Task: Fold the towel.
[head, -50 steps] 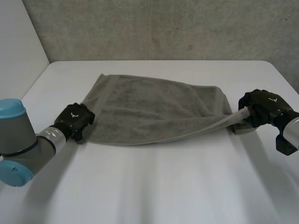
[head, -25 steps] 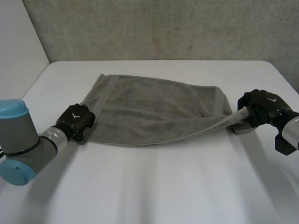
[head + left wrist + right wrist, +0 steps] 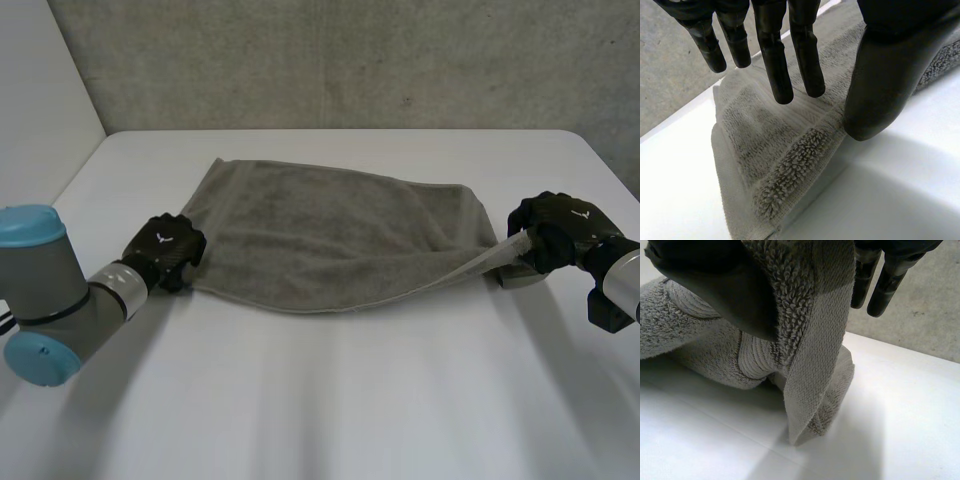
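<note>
White table (image 3: 330, 400) carries the towel (image 3: 330, 235) across its middle. The right hand (image 3: 558, 232) pinches the right near corner, lifted; the left hand (image 3: 165, 250) hangs spread over the left near corner. That hand should grip there first, then both lift level toward the far edge.

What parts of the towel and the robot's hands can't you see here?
1. Head view: the towel corner on the left, covered by the left hand.
2. Head view: how the right hand pinches the other corner, hidden under the hand itself.
3. Left wrist view: part of the towel's edge, behind the thumb.
4. Right wrist view: most of the towel, cut off by the picture's edge.
</note>
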You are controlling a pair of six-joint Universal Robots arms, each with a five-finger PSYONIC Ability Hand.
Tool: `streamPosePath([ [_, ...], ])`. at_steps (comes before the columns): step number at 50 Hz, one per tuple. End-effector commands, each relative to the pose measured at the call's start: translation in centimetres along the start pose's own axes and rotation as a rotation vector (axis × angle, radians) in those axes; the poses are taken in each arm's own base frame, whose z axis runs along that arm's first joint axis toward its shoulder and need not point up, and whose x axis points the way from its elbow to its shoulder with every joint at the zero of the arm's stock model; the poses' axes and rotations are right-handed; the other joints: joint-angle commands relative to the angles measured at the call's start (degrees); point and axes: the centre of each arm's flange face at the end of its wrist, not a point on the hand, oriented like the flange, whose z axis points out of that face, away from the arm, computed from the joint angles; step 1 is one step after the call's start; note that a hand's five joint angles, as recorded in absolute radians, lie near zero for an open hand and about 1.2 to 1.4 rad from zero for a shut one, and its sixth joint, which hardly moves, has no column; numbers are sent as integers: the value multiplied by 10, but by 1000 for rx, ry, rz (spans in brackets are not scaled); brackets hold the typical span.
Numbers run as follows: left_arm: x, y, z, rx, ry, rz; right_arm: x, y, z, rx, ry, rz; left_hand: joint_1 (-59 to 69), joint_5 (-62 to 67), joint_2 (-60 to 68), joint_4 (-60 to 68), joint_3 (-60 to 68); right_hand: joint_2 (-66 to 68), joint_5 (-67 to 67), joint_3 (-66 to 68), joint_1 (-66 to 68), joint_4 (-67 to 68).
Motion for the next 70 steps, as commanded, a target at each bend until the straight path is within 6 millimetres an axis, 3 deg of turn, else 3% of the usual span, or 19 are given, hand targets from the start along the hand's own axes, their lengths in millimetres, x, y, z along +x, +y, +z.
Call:
streamPosePath([
  [1,-1,-2,2,7,-3,-2,-1,1,0,-2,-3,1,-30,-29,-30,-38,-33,46,29,-30,34,-44],
  [18,0,4,12,-1,4,1,-1,1,0,-2,-3,2,-34,-33,-34,-38,-33,46,29,-30,34,-44],
  [21,2,4,13,1,8,1,-1,1,0,-2,-5,2,27,28,27,-38,-33,46,29,-30,34,-44],
  [23,2,2,14,6,12,1,-1,1,0,-2,-5,2,251,252,251,-38,-33,46,29,-30,34,-44],
  [25,2,1,14,7,14,1,-1,1,0,-3,-5,3,307,308,307,-38,-33,46,29,-30,34,-44],
  [30,6,-7,11,6,27,6,-1,0,-1,-2,-6,7,308,308,307,-38,-33,46,29,-30,34,-44],
  [35,2,-25,0,29,14,6,0,-2,-2,7,-4,10,308,308,307,-38,-33,46,29,-30,34,-44],
  [40,-6,-43,-24,35,-4,-37,-2,-7,-5,-7,-9,6,308,308,307,-38,-33,46,29,-30,34,-44],
  [44,-7,-48,-39,41,-11,-49,-9,-23,-20,-21,-18,-26,308,308,307,-38,-33,46,29,-30,34,-44],
  [49,-7,-49,-51,44,-22,-50,-12,-26,-26,-32,-21,-110,308,308,307,-38,-33,46,29,-30,34,-44],
  [54,-7,-37,-40,22,-25,-54,-11,-20,-24,-53,-17,-164,308,308,307,-38,-33,46,29,-30,34,-44],
  [59,-9,-15,-9,37,-54,-38,-10,-4,-15,-106,-37,-156,308,308,307,-38,-33,46,29,-30,34,-44],
  [68,-11,-2,11,17,-114,-31,-11,2,-14,-122,-46,-150,308,308,307,-38,-33,46,29,-30,34,-44],
  [69,-9,-1,12,13,-115,-29,-11,2,-14,-122,-48,-150,206,207,206,-38,-33,46,29,-30,34,-44],
  [70,-9,-1,12,13,-115,-29,-11,2,-14,-122,-48,-150,205,206,205,-38,-33,46,29,-30,34,-44],
])
